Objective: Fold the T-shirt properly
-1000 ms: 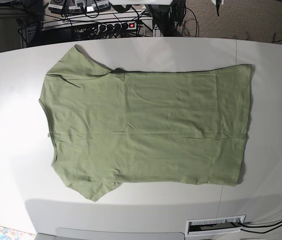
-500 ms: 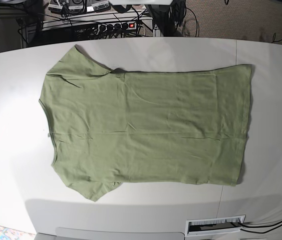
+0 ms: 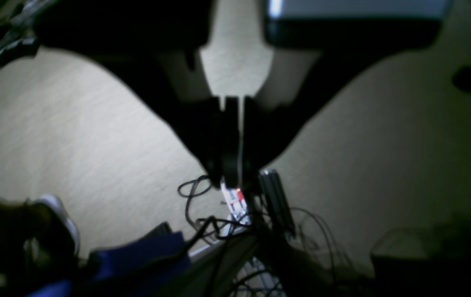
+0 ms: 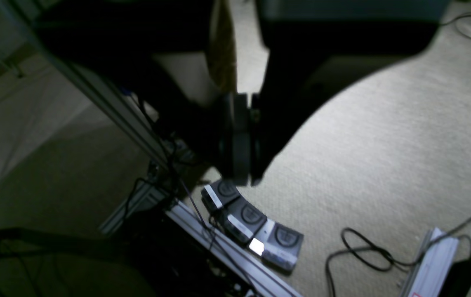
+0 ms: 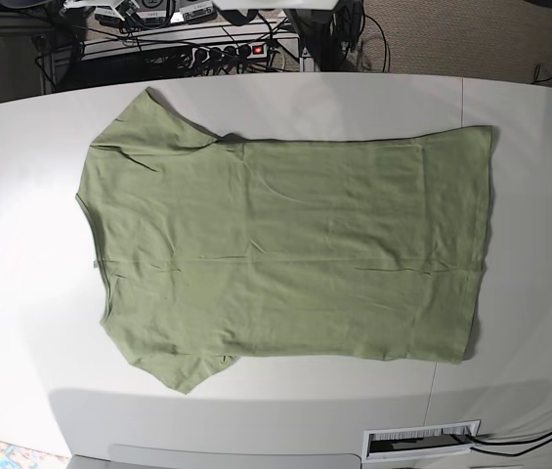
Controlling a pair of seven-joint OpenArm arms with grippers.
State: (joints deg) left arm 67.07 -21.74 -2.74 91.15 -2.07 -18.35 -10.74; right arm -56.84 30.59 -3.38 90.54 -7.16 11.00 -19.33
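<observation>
- the t-shirt lies flat and unfolded, spread over the middle of the white table; its long axis runs across the base view, neck end at that view's left, hem at its right.
- left gripper and right gripper: both clenched on nothing, aimed at carpet off the table.
- neither arm shows over the table, so we cannot tell which is nearer; we judge the shirt well apart from both.

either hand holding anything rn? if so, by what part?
Nothing held. The left hand and the right hand are both shut on air, over the floor. The T-shirt lies flat on the table, untouched.
</observation>
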